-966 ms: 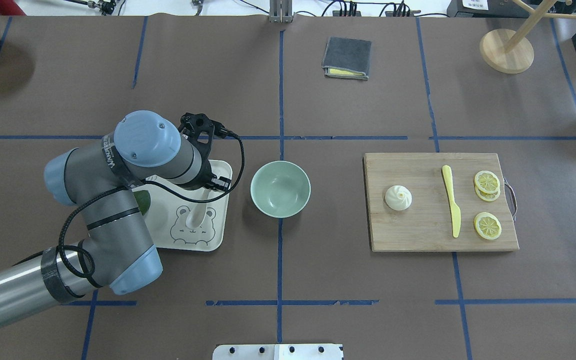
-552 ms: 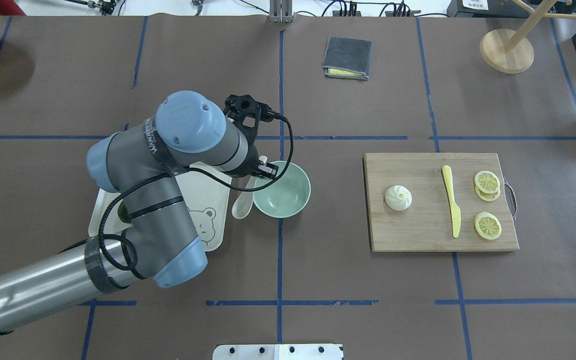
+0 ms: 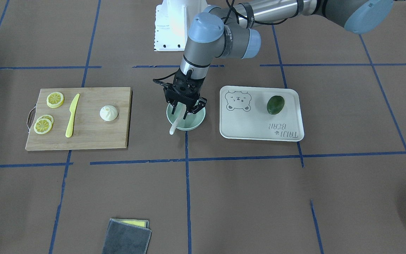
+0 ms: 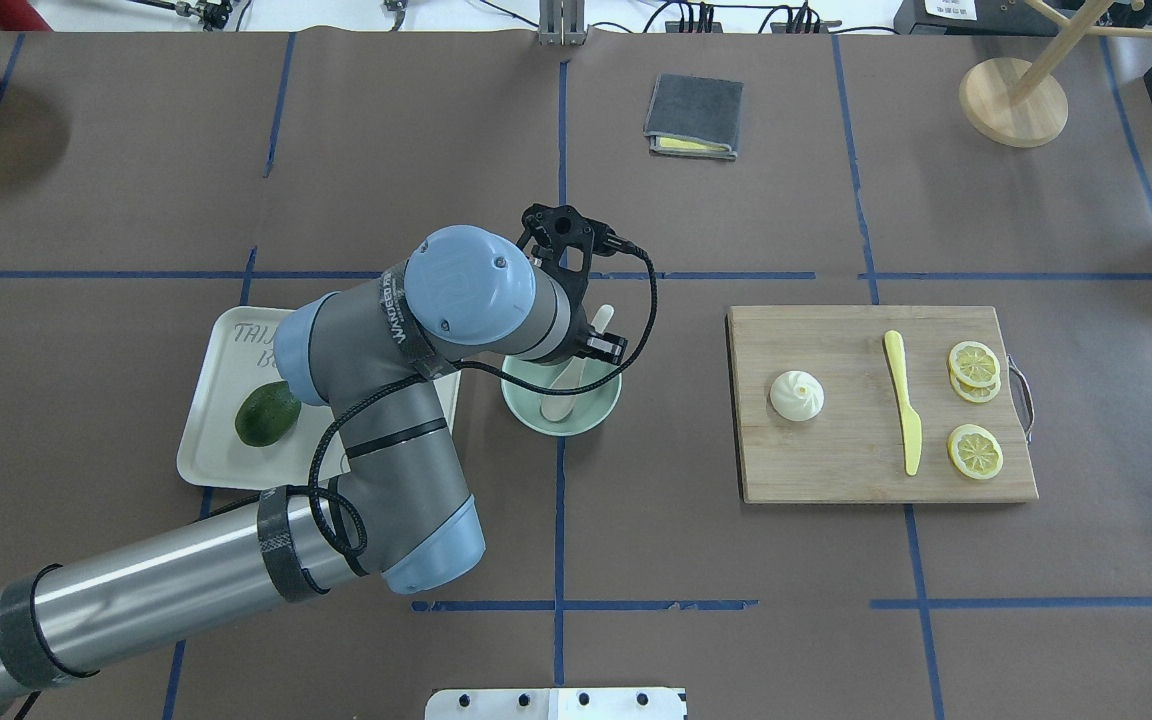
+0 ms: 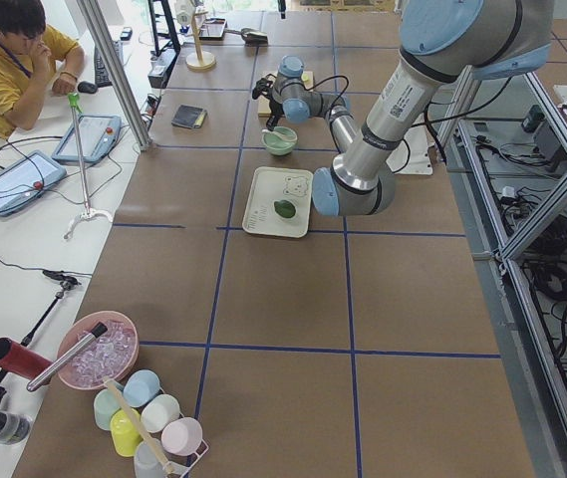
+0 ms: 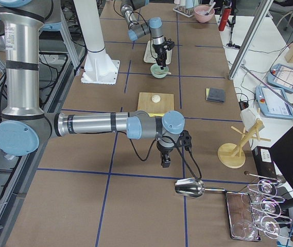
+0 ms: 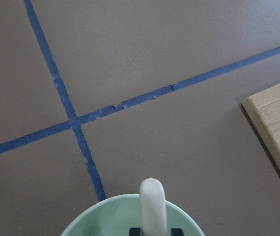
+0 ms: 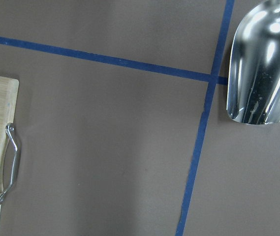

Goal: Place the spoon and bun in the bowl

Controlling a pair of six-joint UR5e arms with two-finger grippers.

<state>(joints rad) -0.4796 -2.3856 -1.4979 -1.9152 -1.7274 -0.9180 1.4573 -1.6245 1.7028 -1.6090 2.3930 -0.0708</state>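
Observation:
The pale mint-green bowl [image 4: 588, 424] stands at the table's middle, also seen in the front view [image 3: 193, 126]. My left gripper [image 4: 584, 354] hovers over it, opening around the cream spoon [image 4: 556, 404]. The spoon hangs tilted: its scoop is low inside the bowl and its handle tip [image 3: 172, 131] sticks out past the far rim. The left wrist view shows the handle [image 7: 152, 204] between the pads above the bowl rim [image 7: 100, 212]. The white pleated bun [image 4: 796, 395] sits on the wooden cutting board [image 4: 836, 465]. My right gripper [image 6: 165, 163] shows only in the exterior right view; I cannot tell its state.
On the board lie a yellow plastic knife [image 4: 903, 400] and lemon slices [image 4: 974, 451]. The cream bear tray [image 4: 208, 445] left of the bowl holds a green avocado [image 4: 267, 413]. A grey cloth [image 4: 694, 115] and a wooden stand [image 4: 1013, 100] are at the back. A metal scoop [image 8: 263, 64] lies by my right gripper.
My left arm has swung right from the tray to the bowl, carrying the spoon. The spoon's scoop now hangs inside the bowl.

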